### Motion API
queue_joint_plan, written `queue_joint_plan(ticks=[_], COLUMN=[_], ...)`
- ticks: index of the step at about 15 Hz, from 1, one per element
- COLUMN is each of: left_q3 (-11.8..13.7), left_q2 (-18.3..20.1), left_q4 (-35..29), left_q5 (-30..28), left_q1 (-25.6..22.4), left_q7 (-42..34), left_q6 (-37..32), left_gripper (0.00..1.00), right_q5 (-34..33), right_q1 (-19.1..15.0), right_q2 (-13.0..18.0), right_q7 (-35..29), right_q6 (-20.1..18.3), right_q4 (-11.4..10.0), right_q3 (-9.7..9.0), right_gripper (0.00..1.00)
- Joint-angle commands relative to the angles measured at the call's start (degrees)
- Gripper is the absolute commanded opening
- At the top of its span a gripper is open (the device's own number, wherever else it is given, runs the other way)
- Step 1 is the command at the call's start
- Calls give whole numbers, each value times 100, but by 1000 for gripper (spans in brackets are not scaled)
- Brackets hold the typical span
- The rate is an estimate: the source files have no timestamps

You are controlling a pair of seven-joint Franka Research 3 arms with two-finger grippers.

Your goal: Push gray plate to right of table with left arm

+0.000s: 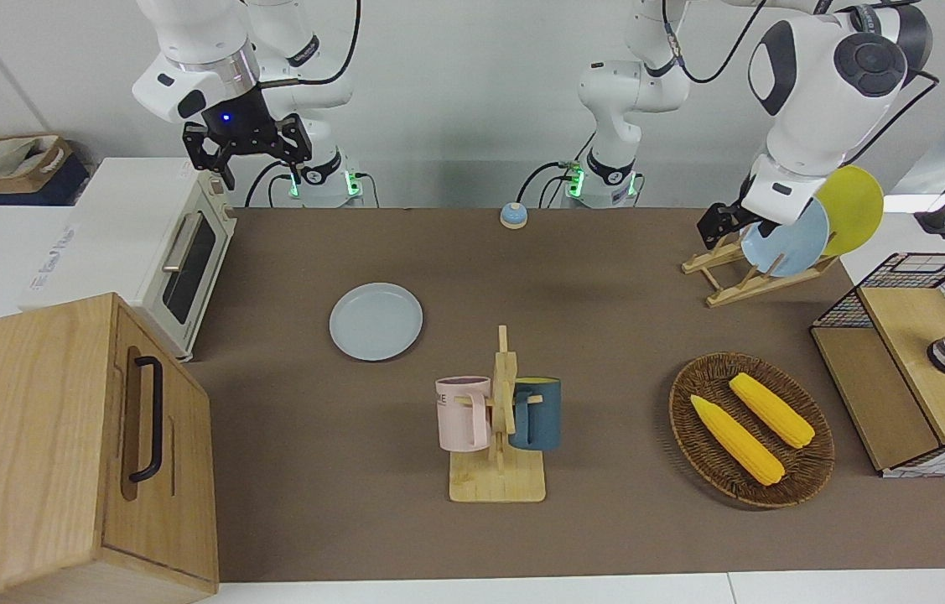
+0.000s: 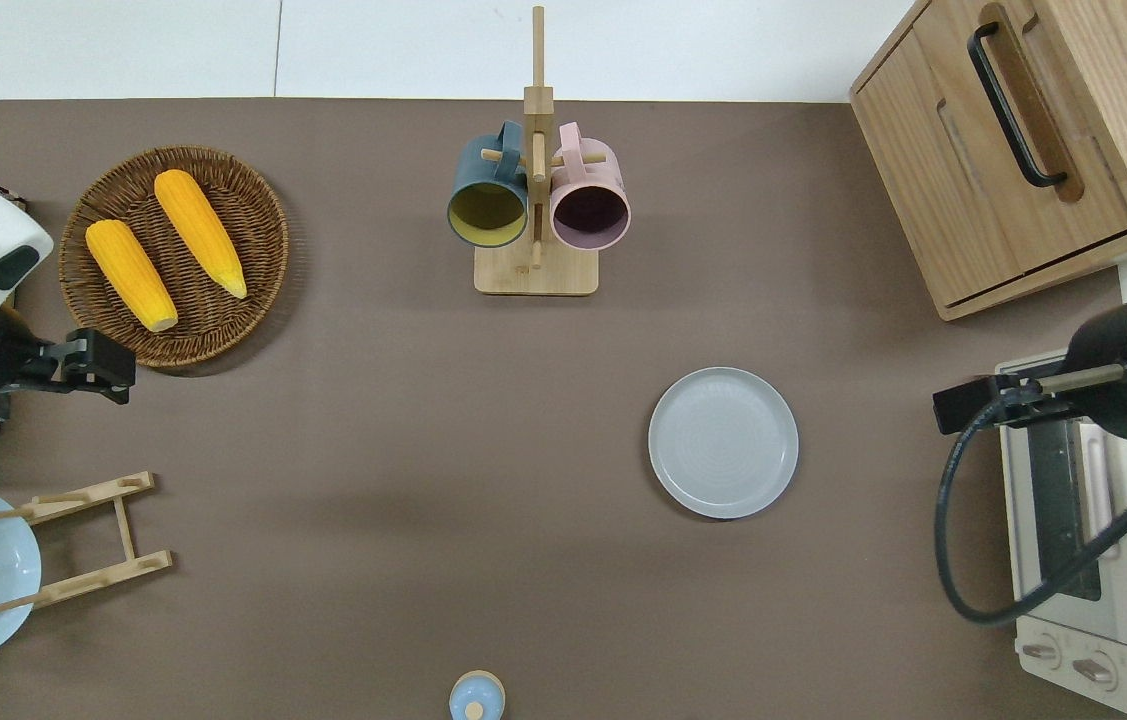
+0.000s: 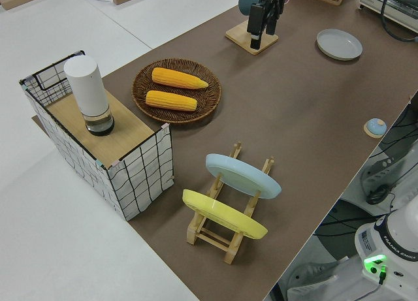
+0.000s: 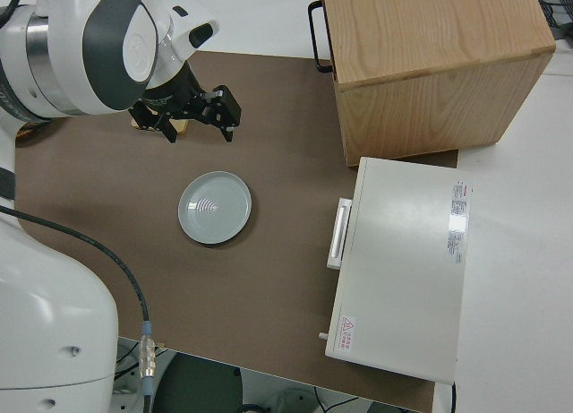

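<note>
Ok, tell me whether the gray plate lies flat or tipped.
Flat: the gray plate rests rim up on the table, empty, touching nothing else.

Smooth gray plate, matte table

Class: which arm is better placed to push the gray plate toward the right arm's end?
Probably left: the left end effector, by the wicker basket, can sweep into the gray plate; right is parked.

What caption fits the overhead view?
Gray plate lies flat on the table; left gripper hangs beside the corn basket.
</note>
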State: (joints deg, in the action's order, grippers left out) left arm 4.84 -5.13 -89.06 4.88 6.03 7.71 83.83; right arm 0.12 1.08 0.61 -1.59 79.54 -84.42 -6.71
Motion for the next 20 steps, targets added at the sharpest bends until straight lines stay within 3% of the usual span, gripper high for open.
queue_joint_plan(ticks=[1, 5, 8, 13, 20], left_q3=[43, 201, 210, 193, 193], left_q2=[240, 302, 276, 205, 214], left_q4=[-234, -436, -489, -489, -489], left_q5=[-22, -644, -708, -664, -681], left_q1=[-6, -49, -58, -41, -23], left_q7=[-306, -480, -1463, -1518, -1492], left_q6=[-87, 71, 168, 590, 582], left_gripper=[998, 991, 989, 995, 998], right_q5=[59, 59, 59, 59, 59], right_q1=[-116, -116, -116, -116, -116], right_q2=[36, 36, 36, 36, 36], right_q7=[-8, 1, 1, -8, 1], right_q6=[-79, -70, -70, -79, -79], right_q4=[22, 22, 22, 22, 22], right_q3=[-85, -85, -85, -76, -85], right_gripper=[983, 983, 983, 983, 983])
